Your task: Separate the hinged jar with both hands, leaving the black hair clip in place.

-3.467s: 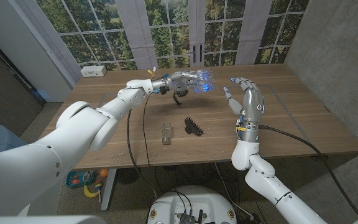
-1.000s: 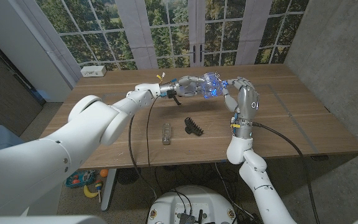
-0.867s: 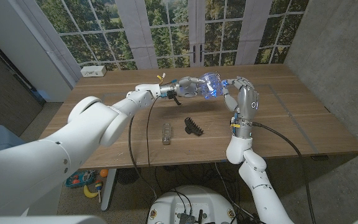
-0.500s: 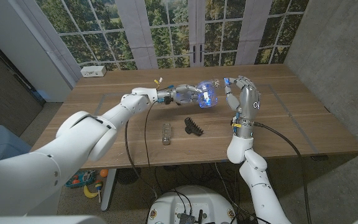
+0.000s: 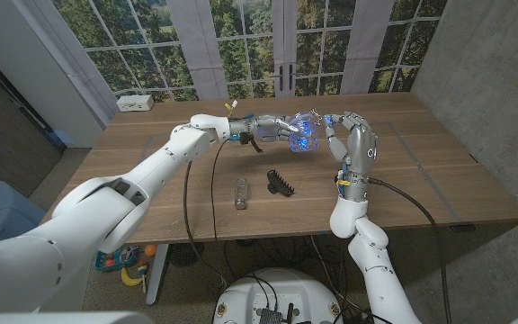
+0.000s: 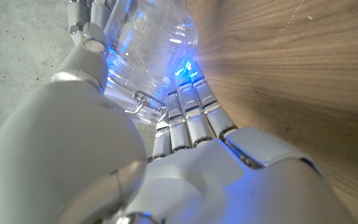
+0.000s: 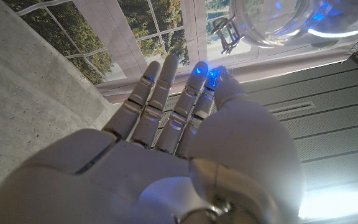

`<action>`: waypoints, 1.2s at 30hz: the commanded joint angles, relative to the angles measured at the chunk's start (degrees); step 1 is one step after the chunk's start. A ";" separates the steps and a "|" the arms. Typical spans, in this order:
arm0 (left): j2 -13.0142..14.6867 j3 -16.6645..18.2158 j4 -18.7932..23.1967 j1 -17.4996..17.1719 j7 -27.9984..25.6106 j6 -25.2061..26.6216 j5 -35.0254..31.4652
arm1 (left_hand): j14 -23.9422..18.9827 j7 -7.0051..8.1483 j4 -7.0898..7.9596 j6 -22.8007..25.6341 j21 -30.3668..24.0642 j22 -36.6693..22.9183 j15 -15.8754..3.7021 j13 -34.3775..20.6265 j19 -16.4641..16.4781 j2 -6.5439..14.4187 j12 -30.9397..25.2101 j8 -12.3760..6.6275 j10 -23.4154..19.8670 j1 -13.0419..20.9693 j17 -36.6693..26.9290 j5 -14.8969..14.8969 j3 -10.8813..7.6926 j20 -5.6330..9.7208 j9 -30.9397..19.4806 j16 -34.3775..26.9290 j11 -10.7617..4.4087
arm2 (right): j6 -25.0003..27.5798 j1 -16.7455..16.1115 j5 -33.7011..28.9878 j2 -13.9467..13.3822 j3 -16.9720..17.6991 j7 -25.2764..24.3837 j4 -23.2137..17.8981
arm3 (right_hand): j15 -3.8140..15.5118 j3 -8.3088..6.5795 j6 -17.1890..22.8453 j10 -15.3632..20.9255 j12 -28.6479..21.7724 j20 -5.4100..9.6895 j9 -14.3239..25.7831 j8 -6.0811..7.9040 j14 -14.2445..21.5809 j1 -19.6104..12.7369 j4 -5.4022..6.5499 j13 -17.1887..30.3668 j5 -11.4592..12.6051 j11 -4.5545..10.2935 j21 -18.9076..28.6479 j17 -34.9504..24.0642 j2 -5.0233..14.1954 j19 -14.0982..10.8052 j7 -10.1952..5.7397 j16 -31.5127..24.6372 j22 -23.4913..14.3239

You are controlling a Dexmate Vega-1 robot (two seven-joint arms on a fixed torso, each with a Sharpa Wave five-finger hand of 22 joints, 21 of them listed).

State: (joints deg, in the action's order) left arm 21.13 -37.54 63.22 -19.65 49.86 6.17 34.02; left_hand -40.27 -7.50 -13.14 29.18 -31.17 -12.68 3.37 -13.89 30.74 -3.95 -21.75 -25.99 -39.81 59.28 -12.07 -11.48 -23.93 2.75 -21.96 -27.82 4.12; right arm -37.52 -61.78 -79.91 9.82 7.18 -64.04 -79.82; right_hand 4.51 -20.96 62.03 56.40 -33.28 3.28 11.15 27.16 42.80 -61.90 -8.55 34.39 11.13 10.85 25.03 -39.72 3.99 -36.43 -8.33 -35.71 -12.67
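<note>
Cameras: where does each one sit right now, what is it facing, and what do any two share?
Head view: on the robot's head, facing down over the table; both arms, left hand holding the jar, right hand nearly closed beside it.
Left wrist view: behind the left hand, facing the jar.
Right wrist view: behind the right hand, facing the jar and windows.
All three share the jar.

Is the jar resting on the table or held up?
Held up: the left hand grips the jar above the table; the right hand is beside it.
</note>
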 commanded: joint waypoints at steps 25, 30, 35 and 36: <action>8.70 -1.16 17.53 -6.96 -23.49 -5.10 -8.63 | -19.88 4.99 3.35 15.27 -2.29 -0.87 -16.76 -23.41 -2.38 12.49 -4.55 -12.88 -20.37 10.10 -18.66 -0.30 -3.25 -0.29 -0.78 0.51 -12.28 | 17.23 -1.11 49.88 -31.24 -27.80 13.68 -11.10 | 6.30 0.00 -21.16 -21.55 15.97 1.33 0.63 -11.12 -14.28 16.73 6.25 -5.24 1.99 -5.42 2.53 3.24 6.04 8.49 3.65 13.93 0.58; 9.05 -1.22 18.14 -7.55 -26.53 -5.20 -10.36 | -19.83 5.04 3.33 15.28 -2.54 -0.88 -16.73 -23.54 -2.54 12.51 -4.42 -12.86 -20.34 10.03 -18.74 -0.25 -3.28 -0.34 -0.77 0.63 -12.27 | 18.39 -1.17 56.47 -34.09 -28.73 18.89 -13.56 | 4.62 0.51 -23.72 -24.44 18.22 0.79 0.66 -12.98 -17.05 19.89 6.64 -6.27 1.91 -6.76 2.57 4.37 5.05 10.05 5.01 16.04 0.84; 9.15 -1.18 18.44 -7.98 -29.11 -5.22 -11.71 | -19.77 4.92 3.30 15.16 -2.76 -0.89 -16.77 -23.62 -2.73 12.55 -4.29 -12.78 -20.33 10.02 -18.81 -0.20 -3.34 -0.40 -0.72 0.75 -12.32 | 18.02 -1.01 60.51 -35.89 -29.32 21.39 -14.42 | 3.64 0.93 -25.12 -26.25 19.44 0.30 0.68 -13.89 -18.30 21.45 6.73 -6.80 1.81 -7.50 2.46 5.00 4.77 10.95 5.68 16.99 1.01; 9.18 -1.18 18.51 -8.07 -29.58 -5.22 -11.97 | -19.69 4.85 3.21 15.15 -2.81 -0.89 -16.87 -23.67 -2.81 12.51 -4.24 -12.75 -20.27 10.09 -18.85 -0.19 -3.36 -0.39 -0.69 0.80 -12.26 | 17.49 -0.91 61.31 -36.03 -29.41 21.60 -14.30 | 3.71 1.07 -25.54 -26.41 19.61 0.16 0.68 -14.12 -18.46 21.79 6.70 -6.93 1.77 -7.75 2.45 5.10 4.69 11.12 5.79 17.10 1.05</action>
State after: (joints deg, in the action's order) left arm 29.65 -38.82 80.33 -26.42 27.53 1.70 25.78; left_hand -40.58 -7.61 -12.99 29.29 -33.58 -13.54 3.67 -13.89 28.43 -3.90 -21.75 -25.99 -40.13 59.23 -12.42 -11.73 -23.78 2.35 -22.04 -26.98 4.44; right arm -20.50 -63.18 -31.65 -19.83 -18.84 -48.79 -90.95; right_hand 2.57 -20.09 37.05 30.35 -14.07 2.67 11.60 13.47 24.88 -40.93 -1.95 27.61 12.72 3.27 27.35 -34.76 8.83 -25.75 -2.69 -18.94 -11.64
